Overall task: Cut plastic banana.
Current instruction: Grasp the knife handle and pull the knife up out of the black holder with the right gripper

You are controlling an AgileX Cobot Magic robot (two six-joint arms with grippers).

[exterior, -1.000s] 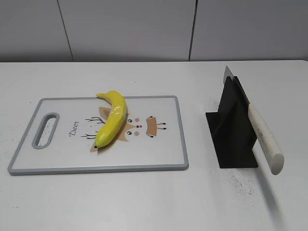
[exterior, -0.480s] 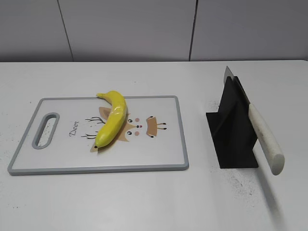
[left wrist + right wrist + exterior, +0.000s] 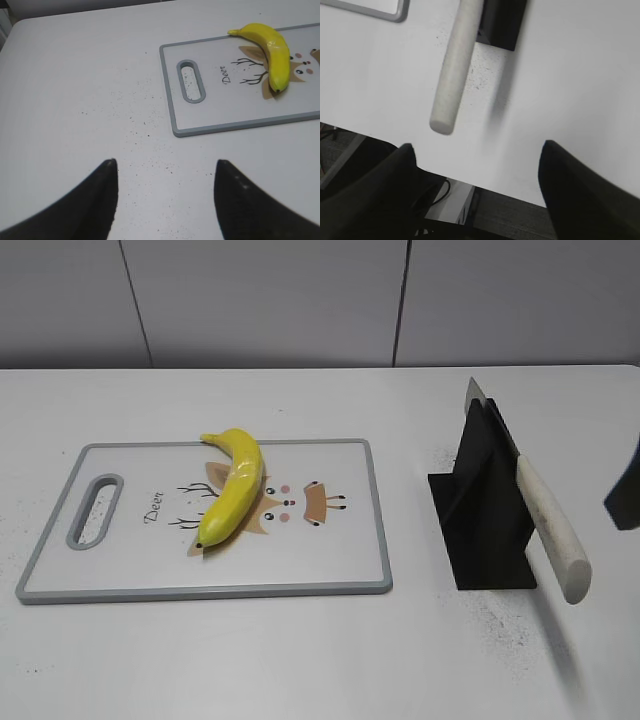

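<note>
Banana (image 3: pixel 235 490), one, lies on one cutting board (image 3: pixel 330 550); one knife (image 3: pixel 545 525) rests in its stand (image 3: pixel 480 530); both grippers (image 3: pixel 165 200) (image 3: pixel 475 195) spread, empty.

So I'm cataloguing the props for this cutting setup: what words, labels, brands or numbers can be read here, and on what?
"Deer": in dark cursive on the cutting board, next to its handle slot and left of the printed deer drawing.
Nothing else readable: the banana, the knife and its black stand show no lettering, brand or number in any view.
</note>
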